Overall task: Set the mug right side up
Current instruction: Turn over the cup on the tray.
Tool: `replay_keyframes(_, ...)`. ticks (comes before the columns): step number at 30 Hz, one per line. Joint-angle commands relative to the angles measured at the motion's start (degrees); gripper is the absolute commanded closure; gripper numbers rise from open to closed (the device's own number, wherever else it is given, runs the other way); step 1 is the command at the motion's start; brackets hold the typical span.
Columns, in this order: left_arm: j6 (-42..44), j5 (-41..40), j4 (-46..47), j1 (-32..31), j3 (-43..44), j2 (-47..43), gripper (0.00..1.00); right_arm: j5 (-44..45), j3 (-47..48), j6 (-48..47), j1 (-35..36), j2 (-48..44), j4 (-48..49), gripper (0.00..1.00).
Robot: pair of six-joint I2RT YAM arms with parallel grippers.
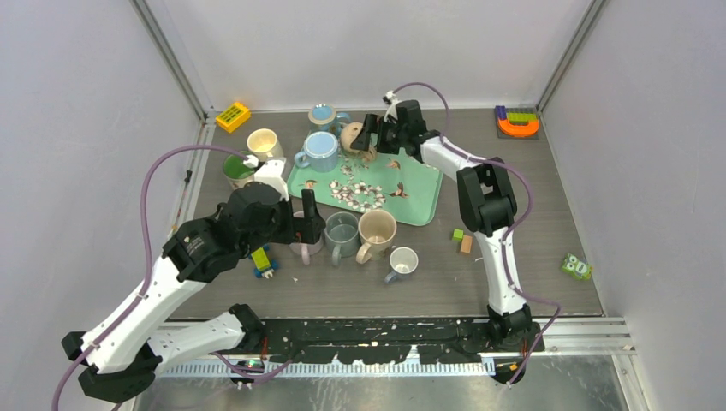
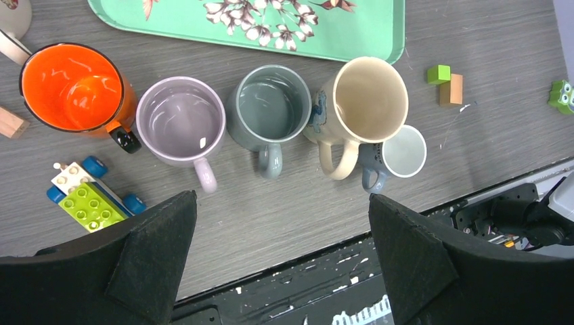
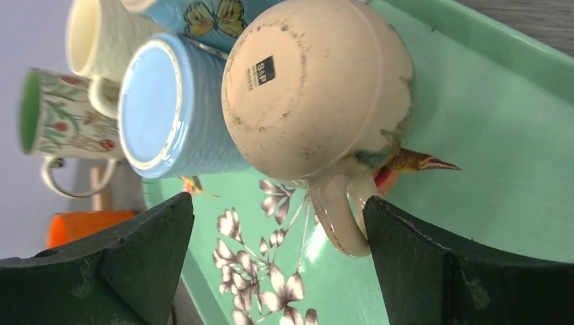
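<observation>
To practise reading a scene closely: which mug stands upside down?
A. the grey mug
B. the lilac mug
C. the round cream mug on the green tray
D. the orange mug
C: the round cream mug on the green tray shows its labelled base to the right wrist camera.

Only one marking is legible: a small black square label (image 3: 262, 71) on the upturned base of the cream mug (image 3: 325, 101), which lies bottom-up on the green tray (image 3: 487, 169). Its white letters appear to read "S&P". A finer line of print beneath them is too small to make out.
</observation>
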Motion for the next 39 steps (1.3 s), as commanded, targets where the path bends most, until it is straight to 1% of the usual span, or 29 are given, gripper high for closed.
replay_keyframes(1,0.45,-0.72,1.34,0.31,-0.76,-0.39,0.0,11.19,5.69,-14.78,3.34,-2.91,-14.49,0.03)
replay_keyframes(6,0.46,-1.19,2.19,0.31,-1.49,-0.64,0.0,20.02,10.08,-20.08,5.11,-0.35,-21.07,0.14)
replay_keyframes(10,0.6,-1.5,2.5,0.28,-1.72,-0.51,0.0,24.79,11.36,-21.77,6.3,0.23,-22.09,0.21)
replay_keyframes(13,0.72,-1.44,2.86,0.31,-1.85,-0.14,0.0,27.12,13.64,-23.23,6.94,1.41,-23.27,0.26)
replay_keyframes(14,0.72,-1.38,3.04,0.31,-1.85,-0.05,0.0,29.13,14.68,-23.61,7.04,2.01,-23.97,0.29)
replay_keyframes(18,0.81,-1.16,3.75,0.31,-1.94,0.15,0.0,30.33,17.92,-24.85,7.09,4.21,-26.26,0.36)
replay_keyframes(22,1.07,-0.83,3.95,0.31,-1.84,0.77,0.0,29.49,18.72,-25.84,7.09,5.17,-25.88,0.44)
replay_keyframes(26,1.48,-0.47,4.68,0.31,-1.99,1.53,0.0,29.35,19.69,-26.3,7.3,5.79,-25.66,0.46)
replay_keyframes(39,3.61,-0.19,5.82,0.57,-0.64,3.75,0.0,30.86,23.78,-30.57,8.64,7.74,-26.36,0.47)
